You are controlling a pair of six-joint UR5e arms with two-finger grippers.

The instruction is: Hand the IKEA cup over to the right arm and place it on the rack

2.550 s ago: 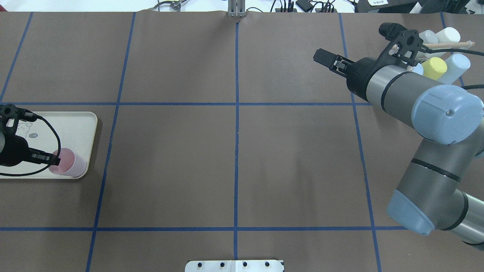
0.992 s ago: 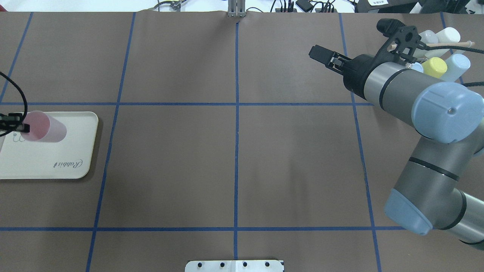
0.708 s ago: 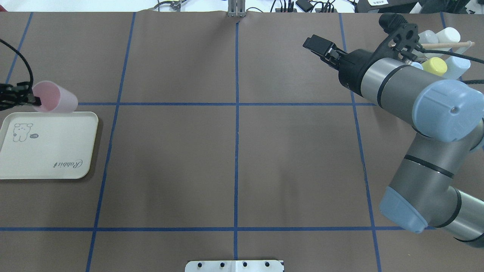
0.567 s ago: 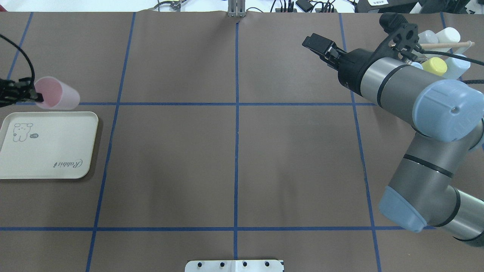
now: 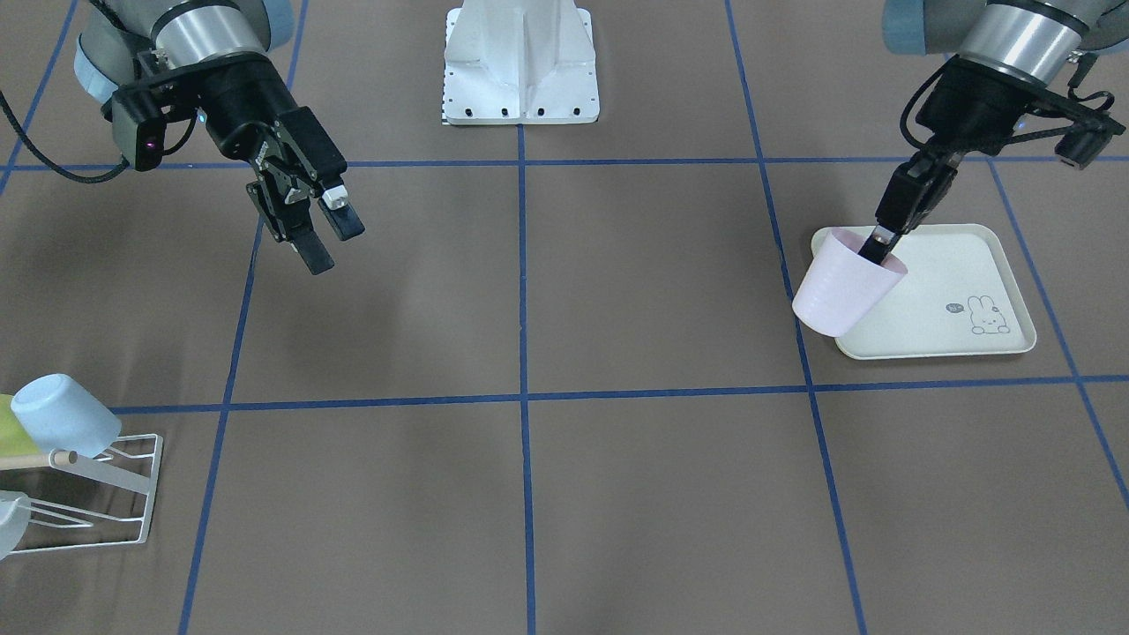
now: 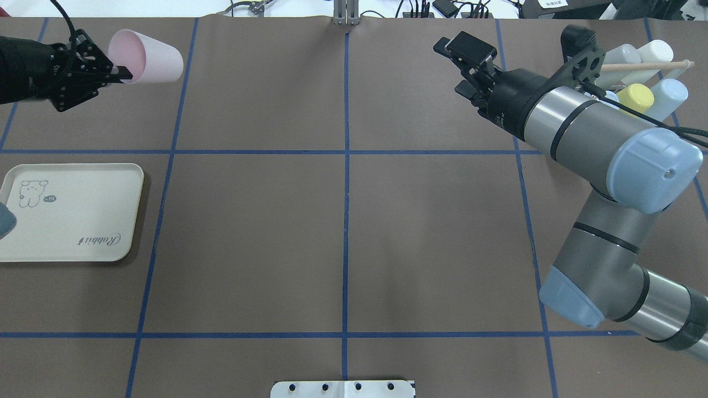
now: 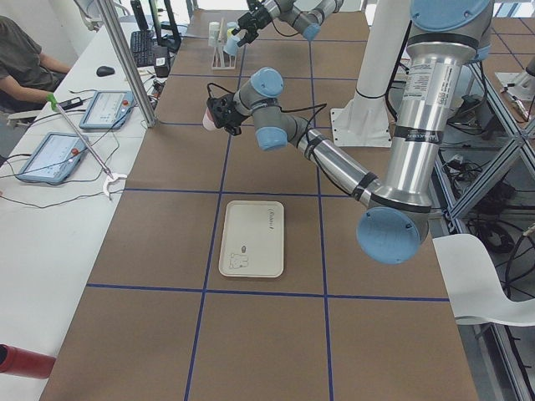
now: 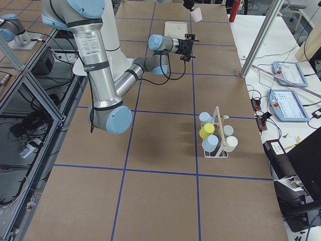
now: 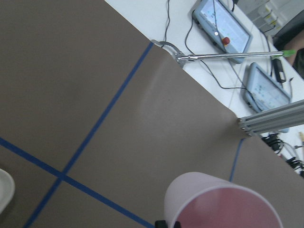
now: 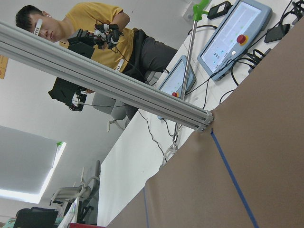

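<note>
Cup (image 6: 146,48), tapered, smooth, probably plastic.

left gripper (image 6: 123,73): grips pink cup (image 6: 150,50) (by rim) | right gripper (image 6: 460,65): jaws apart

Open tabletop (image 6: 343,221) lies between tray (image 6: 72,221) and rack (image 5: 106,476).

The cup (image 6: 146,48) is light pink outside and a darker pink inside. The table (image 6: 249,232) is brown, with blue lines that make big squares. The tray (image 6: 83,188) by the table's left edge is cream, with a small grey rabbit drawing and a grey word. The rack (image 5: 119,481) is white wire with a pale wooden stick. On it sit a light blue cup (image 6: 669,94), a yellow cup (image 6: 636,98) and a white cup (image 6: 658,51). The right arm (image 6: 575,130) is silver-grey with light-blue caps and thin black rings. The left gripper (image 6: 123,73) and the right gripper (image 5: 332,244) are black.
</note>
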